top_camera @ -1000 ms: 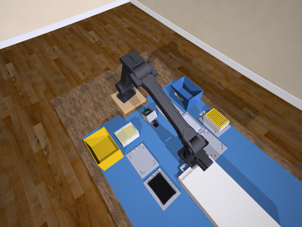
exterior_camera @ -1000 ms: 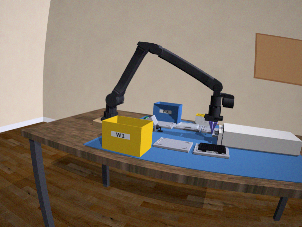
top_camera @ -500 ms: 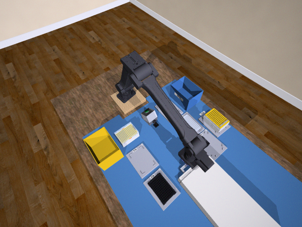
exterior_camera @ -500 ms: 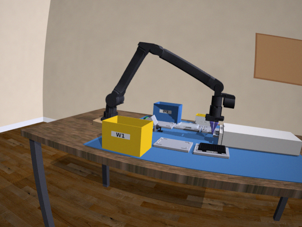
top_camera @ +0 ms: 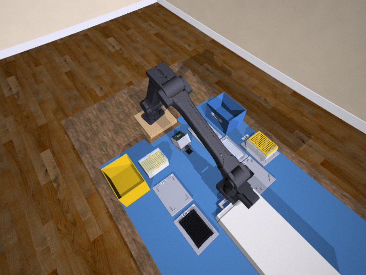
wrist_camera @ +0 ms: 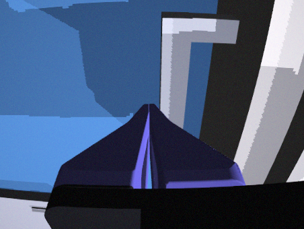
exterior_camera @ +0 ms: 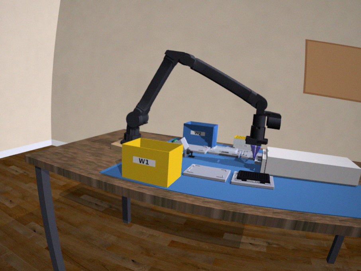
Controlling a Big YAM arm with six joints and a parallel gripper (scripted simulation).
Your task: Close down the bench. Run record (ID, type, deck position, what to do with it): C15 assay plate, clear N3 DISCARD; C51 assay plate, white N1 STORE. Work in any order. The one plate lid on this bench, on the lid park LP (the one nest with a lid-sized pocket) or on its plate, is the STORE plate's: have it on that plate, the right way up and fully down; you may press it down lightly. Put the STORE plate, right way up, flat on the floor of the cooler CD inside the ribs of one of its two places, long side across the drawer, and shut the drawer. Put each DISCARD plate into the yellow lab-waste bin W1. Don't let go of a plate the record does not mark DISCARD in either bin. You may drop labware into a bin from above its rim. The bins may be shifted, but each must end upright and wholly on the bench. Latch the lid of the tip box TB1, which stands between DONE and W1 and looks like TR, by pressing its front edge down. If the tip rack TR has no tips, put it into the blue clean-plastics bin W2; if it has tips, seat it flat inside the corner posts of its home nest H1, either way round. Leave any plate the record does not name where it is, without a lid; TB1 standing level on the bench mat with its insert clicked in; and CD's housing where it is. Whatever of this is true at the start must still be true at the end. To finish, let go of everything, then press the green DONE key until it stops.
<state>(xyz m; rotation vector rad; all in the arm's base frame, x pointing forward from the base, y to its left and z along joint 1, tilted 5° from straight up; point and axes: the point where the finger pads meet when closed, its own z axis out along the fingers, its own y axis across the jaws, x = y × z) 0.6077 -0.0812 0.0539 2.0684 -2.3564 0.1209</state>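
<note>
My gripper point(exterior_camera: 256, 154) is shut and empty. It points straight down at the near end of the white cooler CD point(top_camera: 274, 236), just beside its drawer front point(exterior_camera: 264, 160). In the wrist view the shut fingers point(wrist_camera: 148, 141) hang over the blue mat next to a grey handle bracket point(wrist_camera: 179, 52), with the white drawer front point(wrist_camera: 277, 74) to the right. I cannot tell whether the drawer is fully in. A white plate point(top_camera: 232, 147) lies in a nest beyond my arm. The yellow bin W1 point(top_camera: 125, 178) is at the left, with tip box TB1 point(top_camera: 153, 162) beside it.
The DONE key point(top_camera: 179, 139) stands behind TB1. The blue bin W2 point(top_camera: 226, 112) is at the back. A yellow-topped tip rack point(top_camera: 262, 145) sits in its nest. Nest N4 point(top_camera: 173, 193) is bare, and a black plate point(top_camera: 196, 227) lies in N2. A grey nest point(top_camera: 261, 177) lies beside my wrist.
</note>
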